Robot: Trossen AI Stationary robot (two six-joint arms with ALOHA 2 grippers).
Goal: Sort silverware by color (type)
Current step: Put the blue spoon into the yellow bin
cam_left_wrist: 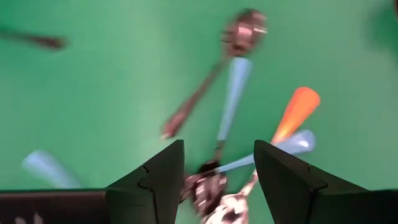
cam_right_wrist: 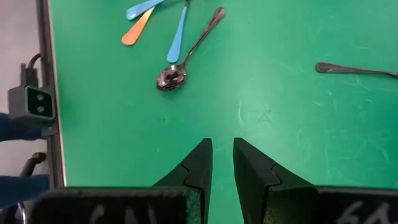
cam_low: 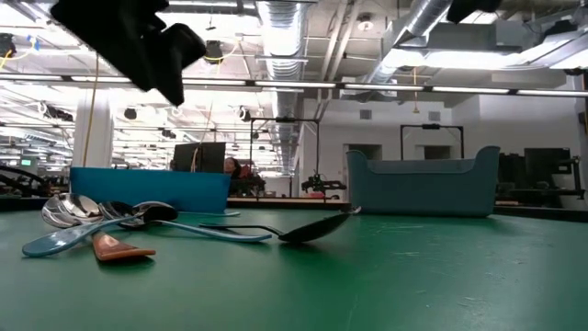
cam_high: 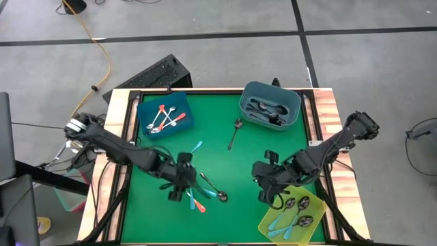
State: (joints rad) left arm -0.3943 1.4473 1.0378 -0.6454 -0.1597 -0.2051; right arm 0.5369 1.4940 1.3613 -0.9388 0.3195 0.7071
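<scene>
A small heap of silverware lies on the green mat near the front: spoons with light blue, orange and dark metal handles, lying across one another. My left gripper hangs just above the heap, open, with the spoons' bowls showing between its fingers; it also shows in the high view. My right gripper hovers over bare mat to the right of the heap. Its fingers stand a narrow gap apart with nothing between them.
A blue bin at the far left holds orange-handled spoons. A grey-blue bin at the far right holds dark ones. A yellow-green bin at the near right holds blue-handled ones. A lone dark spoon and a blue one lie mid-mat.
</scene>
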